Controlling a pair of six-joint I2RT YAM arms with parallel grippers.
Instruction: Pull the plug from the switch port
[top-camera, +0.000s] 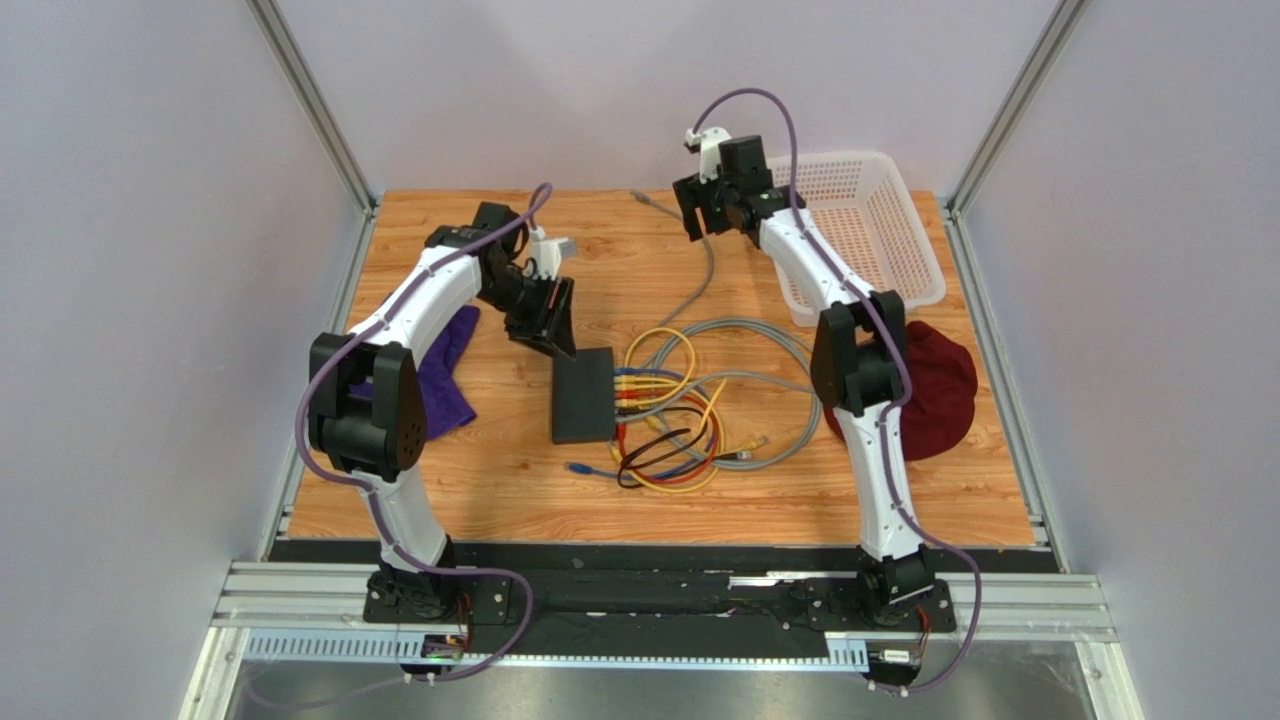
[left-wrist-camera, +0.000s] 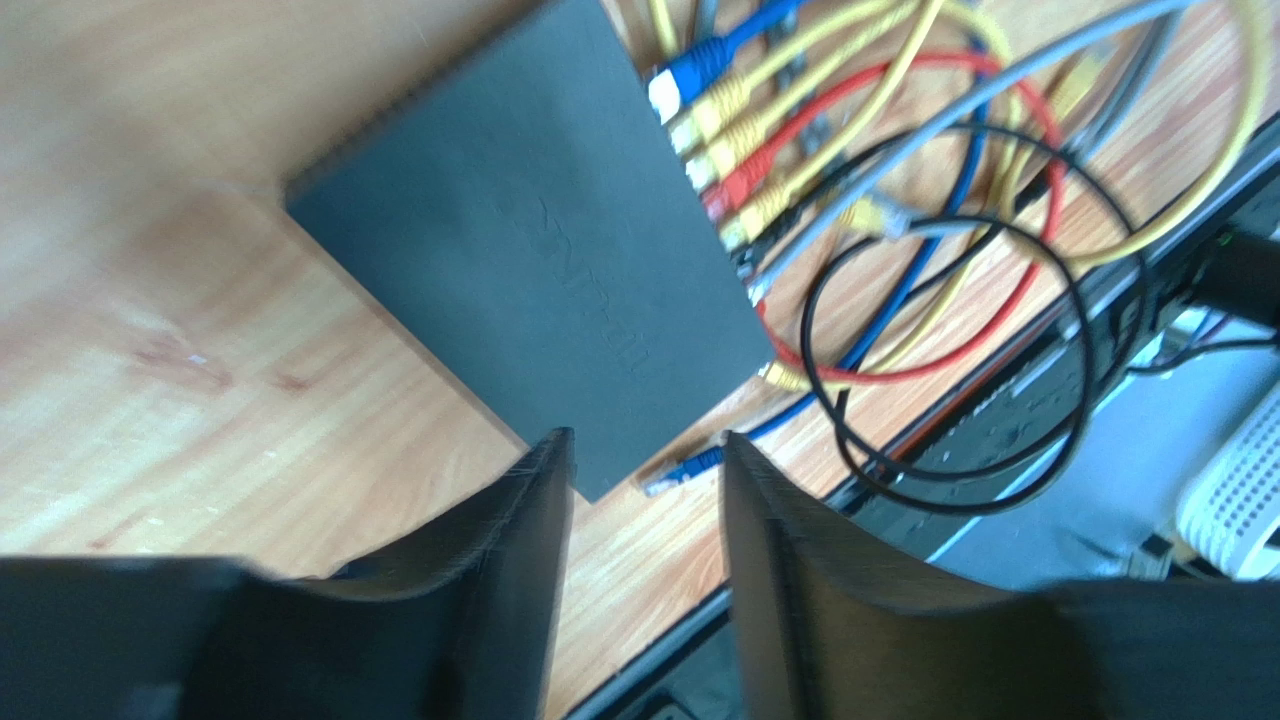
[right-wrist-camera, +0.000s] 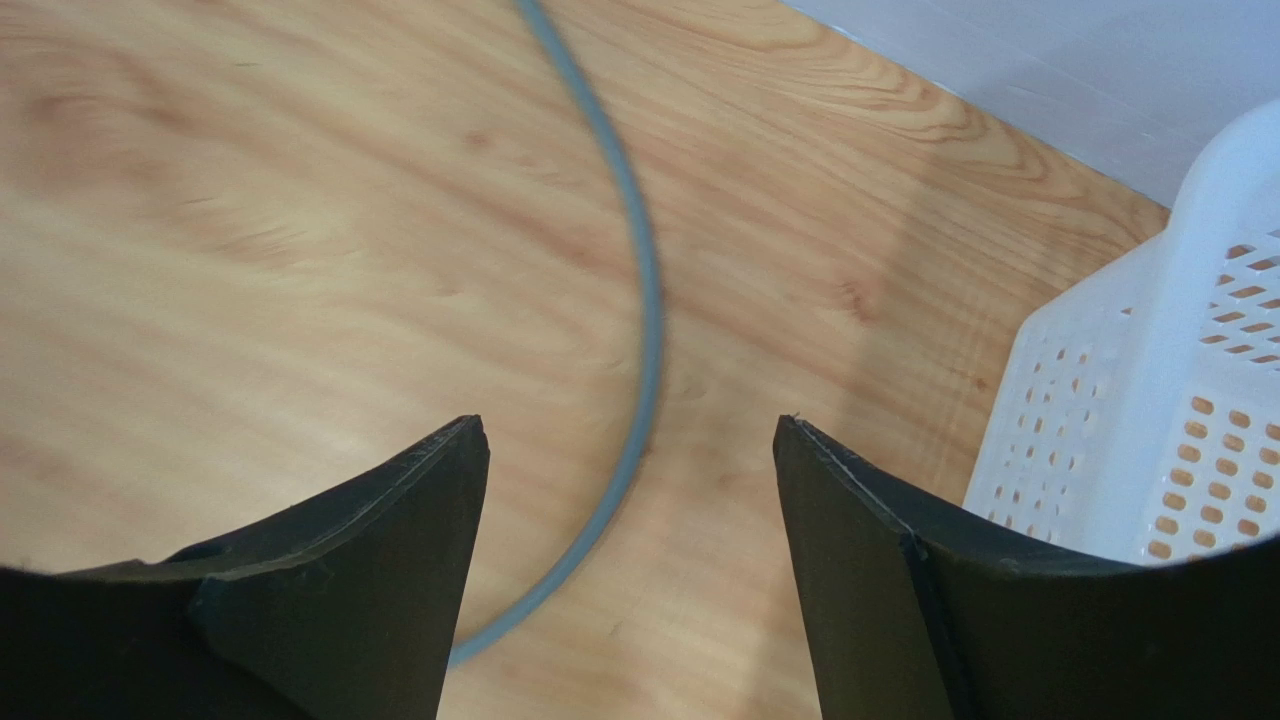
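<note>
The switch (top-camera: 583, 395) is lying mid-table with colored cables (top-camera: 661, 393) plugged along its right edge, the left gripper (left-wrist-camera: 646, 438) hovering open over its far corner, while the right gripper (right-wrist-camera: 630, 423) is hanging open well apart, beside the basket (right-wrist-camera: 1142, 405).

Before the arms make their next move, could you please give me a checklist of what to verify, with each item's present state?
1. The left end effector is open: ok, jaws apart, nothing held.
2. It is over the switch: ok, above one corner; contact cannot tell.
3. The plugs sit in the switch: ok, blue, yellow and red in a row along one edge.
4. The right end effector is open: ok.
5. It is near the plugs: not ok, it is over a grey cable beside the white basket.
6. The cables are untangled: not ok, loops overlap beside the switch.
</note>
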